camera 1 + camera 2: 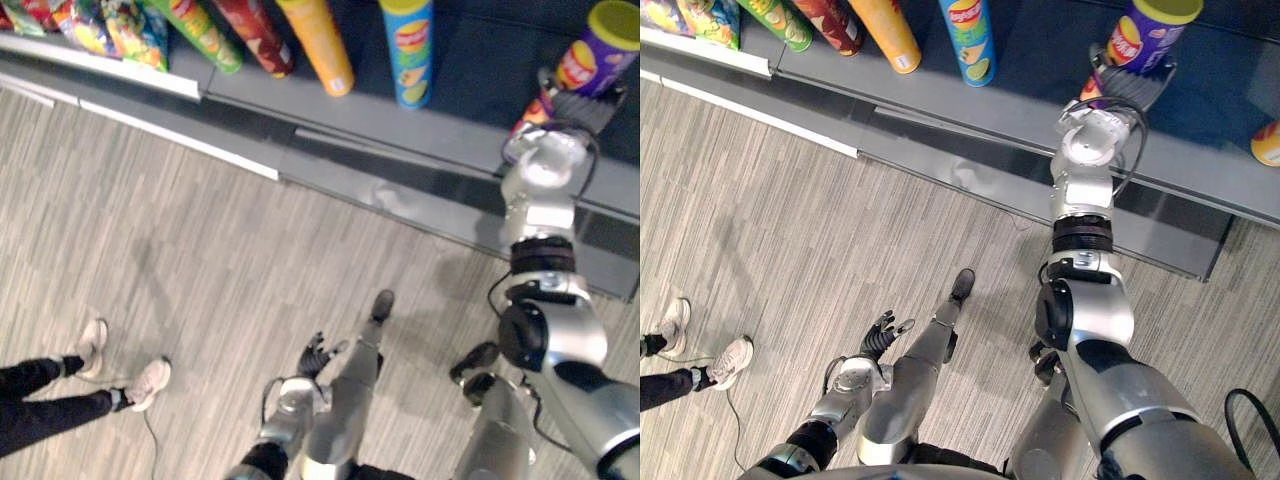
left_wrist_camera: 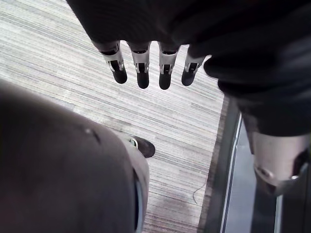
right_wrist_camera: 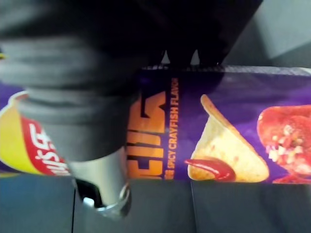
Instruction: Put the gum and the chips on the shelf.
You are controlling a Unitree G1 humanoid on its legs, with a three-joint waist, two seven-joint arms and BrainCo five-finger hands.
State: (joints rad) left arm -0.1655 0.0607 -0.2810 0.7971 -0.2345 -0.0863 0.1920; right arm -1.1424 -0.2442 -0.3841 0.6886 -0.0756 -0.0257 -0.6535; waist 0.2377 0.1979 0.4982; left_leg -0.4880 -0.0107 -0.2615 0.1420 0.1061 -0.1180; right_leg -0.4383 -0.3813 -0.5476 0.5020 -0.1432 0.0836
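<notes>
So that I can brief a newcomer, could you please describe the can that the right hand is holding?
Find the low dark shelf with its row of standing cans. Towards its right, the right hand grips the purple can. It alone is purple, whereas the nearest are a blue can and an orange can.

Glossy purple chips can [image 3: 228, 92] on matt grey shelf [image 1: 470, 115] (floor [image 1: 200, 250] wood-grained, matt).

Grey plank floor [image 1: 200, 260] runs across the middle. A person's pale shoes [image 1: 148, 384] stand lower left, and bright snack bags [image 1: 110, 30] sit upper left.
</notes>
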